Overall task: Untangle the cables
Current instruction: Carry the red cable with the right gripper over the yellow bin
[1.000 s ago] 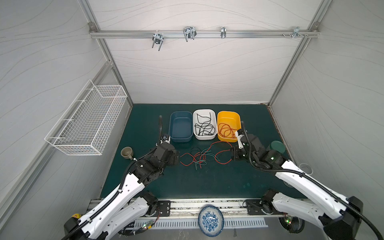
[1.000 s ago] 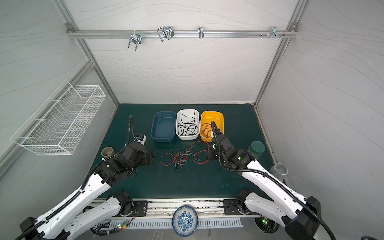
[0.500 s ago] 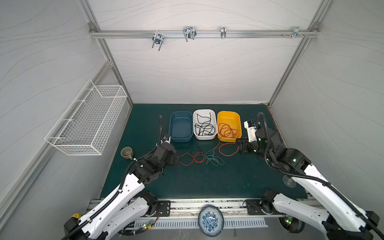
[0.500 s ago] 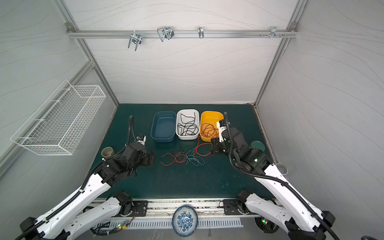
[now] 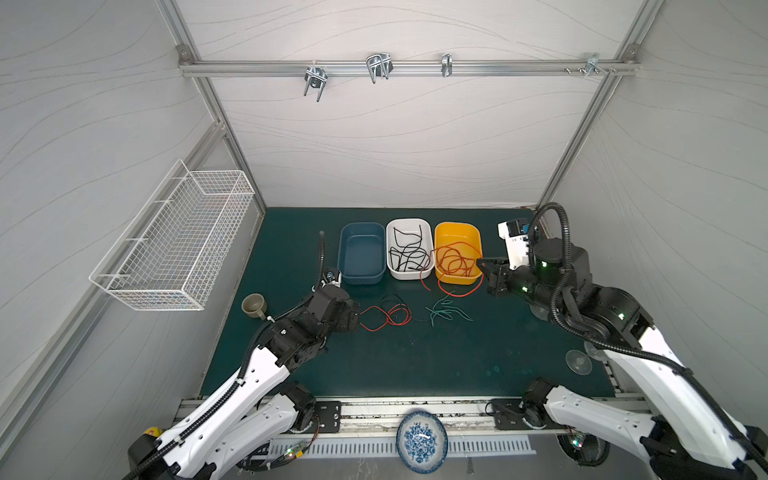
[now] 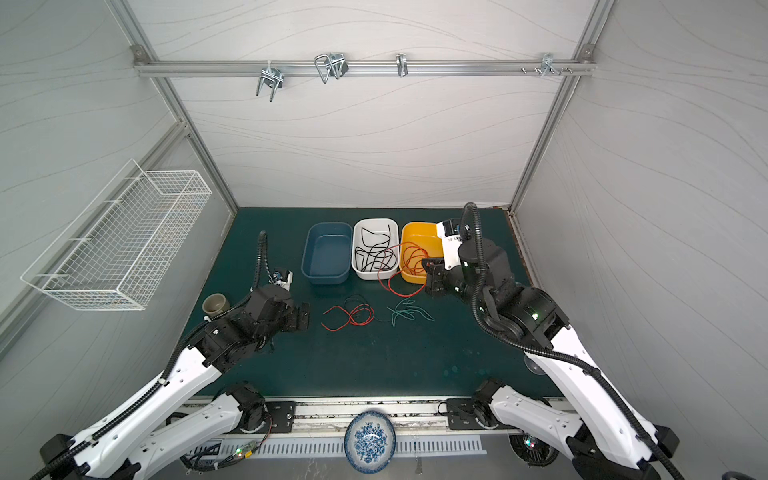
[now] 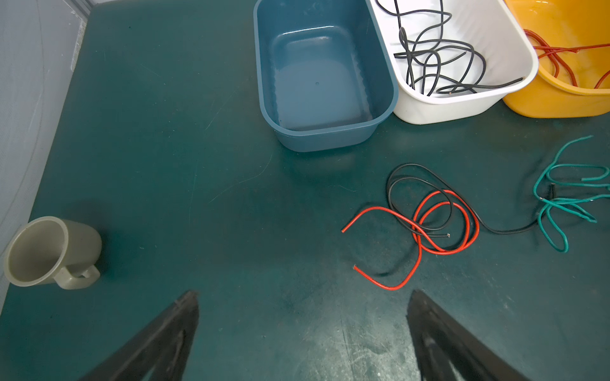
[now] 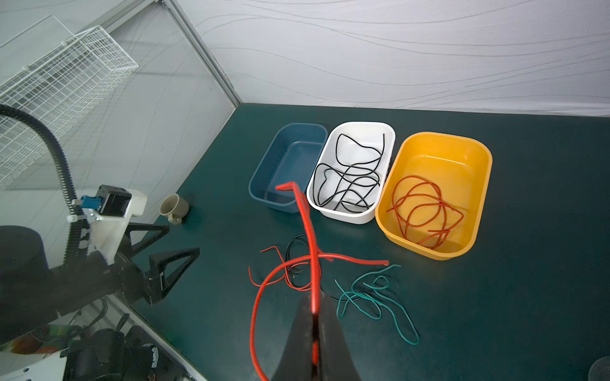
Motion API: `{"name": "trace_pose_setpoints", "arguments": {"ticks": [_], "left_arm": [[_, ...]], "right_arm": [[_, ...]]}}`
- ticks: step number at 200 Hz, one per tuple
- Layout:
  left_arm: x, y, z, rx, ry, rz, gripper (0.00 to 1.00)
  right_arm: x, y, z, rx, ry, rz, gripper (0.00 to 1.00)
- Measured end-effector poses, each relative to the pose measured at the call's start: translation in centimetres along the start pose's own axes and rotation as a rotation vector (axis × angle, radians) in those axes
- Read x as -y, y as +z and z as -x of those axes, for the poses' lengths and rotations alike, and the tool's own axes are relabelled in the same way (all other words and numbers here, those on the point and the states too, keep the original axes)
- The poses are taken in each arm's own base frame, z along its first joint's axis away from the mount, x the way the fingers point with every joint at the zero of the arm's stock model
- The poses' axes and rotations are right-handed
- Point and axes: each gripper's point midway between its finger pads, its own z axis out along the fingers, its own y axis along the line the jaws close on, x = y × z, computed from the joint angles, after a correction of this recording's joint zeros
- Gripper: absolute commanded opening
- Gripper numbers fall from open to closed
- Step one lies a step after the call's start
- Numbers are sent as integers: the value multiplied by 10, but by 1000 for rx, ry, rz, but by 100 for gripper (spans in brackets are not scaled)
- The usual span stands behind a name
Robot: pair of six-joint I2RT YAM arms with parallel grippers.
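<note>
The left pincer (image 7: 303, 292) gapes wide above the table (image 7: 198, 198), just short of a red cable (image 7: 462, 244) looped with a black cable (image 7: 396, 184), with teal-green cables (image 7: 554, 204) lying beside them. The right pincer (image 8: 313, 303) is clamped on a lifted red cable (image 8: 305, 224). Beyond, the white tub (image 8: 363, 123) holds black cables (image 8: 350, 184) and the yellow tub (image 8: 439, 135) holds red cables (image 8: 424, 211).
</note>
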Motion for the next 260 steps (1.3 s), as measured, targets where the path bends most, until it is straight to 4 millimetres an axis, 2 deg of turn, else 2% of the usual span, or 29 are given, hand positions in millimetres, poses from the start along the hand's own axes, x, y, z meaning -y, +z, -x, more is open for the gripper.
{"name": "trace_pose_setpoints", "arguments": {"ticks": [71,106,127,192,260], "left_arm": [[0,0,0,-1,3,-3,100],[0,0,0,-1,3,-1,100],[0,0,0,0,3,0,100],[0,1,0,-2,4,1,100],[0,2,-1,-10,7,4,100]], "right_arm": [[-3,-12,25,45,-67,-17,0],[6,-5,28,42,-106,-77,0],[17,4,28,25,-118,-129,0],[73,30,31,-25,-62,-294,0],[113,68,29,-69,-39,-431,0]]}}
